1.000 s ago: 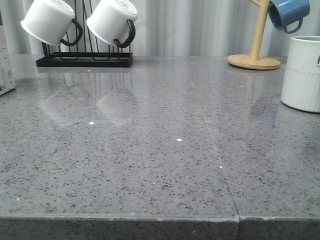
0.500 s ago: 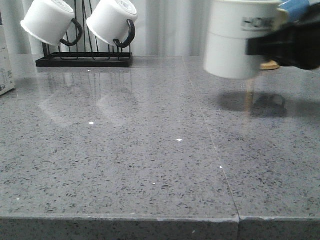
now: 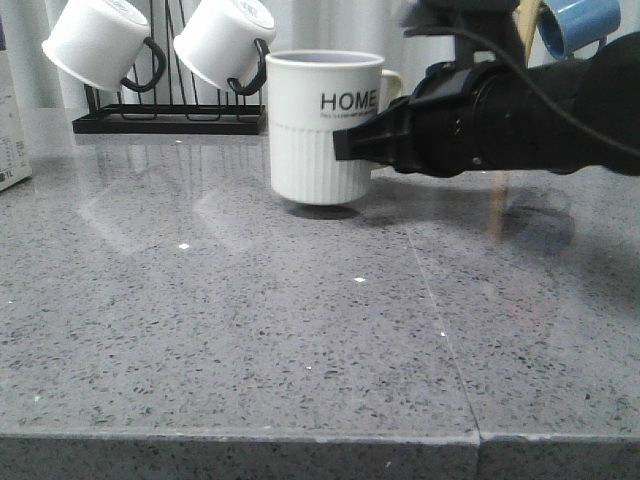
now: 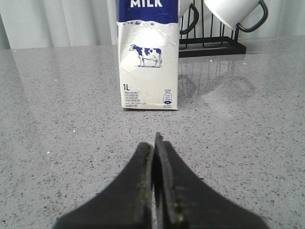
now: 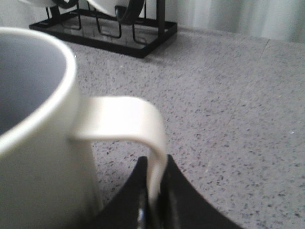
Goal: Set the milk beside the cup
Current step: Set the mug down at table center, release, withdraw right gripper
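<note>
The cup, an off-white "HOME" mug with a ribbed lower half, is upright at mid-counter, at or just above the surface. My right gripper is shut on its white handle; the black right arm reaches in from the right. The milk, a white carton with a blue top and a cow picture, stands on the counter ahead of my left gripper, which is shut, empty and well short of it. In the front view only a sliver of the milk shows at the far left edge.
A black rack holding two white mugs with black handles stands at the back left, behind the milk. A wooden mug tree with a blue mug stands at the back right. A seam crosses the grey counter.
My right arm has carried the cup from the far right edge, lifted it, moved it left and lowered it to mid-counter. The milk has not moved.
</note>
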You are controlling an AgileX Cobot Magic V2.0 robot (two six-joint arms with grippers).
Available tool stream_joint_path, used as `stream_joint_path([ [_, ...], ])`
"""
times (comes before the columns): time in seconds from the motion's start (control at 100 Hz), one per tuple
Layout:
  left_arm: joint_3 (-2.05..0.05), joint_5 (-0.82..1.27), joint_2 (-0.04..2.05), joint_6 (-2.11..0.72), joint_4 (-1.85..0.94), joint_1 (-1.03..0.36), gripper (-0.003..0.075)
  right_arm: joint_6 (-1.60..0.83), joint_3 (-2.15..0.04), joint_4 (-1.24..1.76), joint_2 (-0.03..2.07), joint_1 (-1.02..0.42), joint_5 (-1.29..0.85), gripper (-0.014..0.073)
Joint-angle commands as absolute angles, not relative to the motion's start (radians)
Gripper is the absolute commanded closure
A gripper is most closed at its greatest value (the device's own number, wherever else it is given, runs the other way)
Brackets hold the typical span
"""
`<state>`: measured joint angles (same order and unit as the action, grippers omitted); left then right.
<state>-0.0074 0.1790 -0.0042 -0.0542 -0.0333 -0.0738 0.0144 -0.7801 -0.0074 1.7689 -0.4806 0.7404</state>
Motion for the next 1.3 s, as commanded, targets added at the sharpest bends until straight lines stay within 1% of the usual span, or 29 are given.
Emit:
stream_joint_path([
  [0.0, 0.054, 0.11, -0.035, -0.052, -0.034, -0.072, 0.0741, 0.019, -0.814, -0.016, 1.734, -0.479, 0.822, 0.0651],
  [0.12, 0.054, 0.11, -0.035, -0.052, -0.034, -0.072, 0.0741, 0.019, -0.814, -0.016, 1.734, -0.479, 0.815, 0.0632],
  [0.17, 0.054, 0.11, -0.035, -0.052, -0.034, -0.072, 0.0741, 0.019, -0.814, -0.016, 1.734, -0.479, 0.804, 0.0601],
  [0.34, 0.054, 0.11, -0.035, -0.052, -0.034, -0.072, 0.0741, 0.019, -0.807, -0.016, 1.731, -0.479, 0.765, 0.0453],
  [0.46, 0.054, 0.11, -0.035, -0.052, -0.034, -0.072, 0.0741, 0.019, -0.79, -0.015, 1.717, -0.479, 0.779, 0.0405],
  [0.82, 0.054, 0.11, -0.035, -0.052, -0.034, -0.072, 0.0741, 0.018, -0.689, -0.015, 1.596, -0.477, 0.778, 0.0407],
  [1.1, 0.054, 0.11, -0.035, -0.052, -0.034, -0.072, 0.0741, 0.018, -0.521, -0.015, 1.393, -0.477, 0.764, 0.0413],
  [1.19, 0.054, 0.11, -0.035, -0.052, -0.034, -0.072, 0.0741, 0.018, -0.467, -0.015, 1.307, -0.477, 0.733, 0.0458],
  [1.29, 0.054, 0.11, -0.035, -0.052, -0.034, -0.072, 0.0741, 0.018, -0.41, -0.016, 1.201, -0.477, 0.679, 0.0552],
])
